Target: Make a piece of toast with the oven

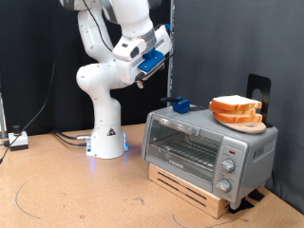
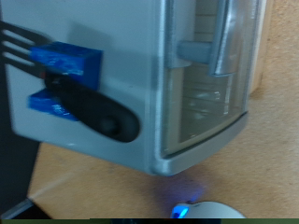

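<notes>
Item: piece of toast. I see it as the top of a small stack of pale slices with golden-brown crust, resting on a round wooden board on the roof of the oven, toward the exterior view's right. I judge it light, soft, a little crumbly and easy to dent; the surface is dry, not slippery. Best taken by opposite crust edges, where it is firmest, with a gentle squeeze.

Item: oven. Silver-grey box on a slatted wooden base, door closed, wire rack visible through the glass, knobs on the panel at the exterior view's right. In the wrist view I see its roof and the bar handle of the door from above.

Item: black tool with blue blocks. It lies on the oven roof toward the exterior view's left, apart from the bread.

Item: gripper. It hangs in the air above and to the exterior view's left of the oven, well apart from the slices, touching nothing. I see nothing between its fingers. I cannot tell how wide the jaws stand; the fingers are too small and dark.
</notes>
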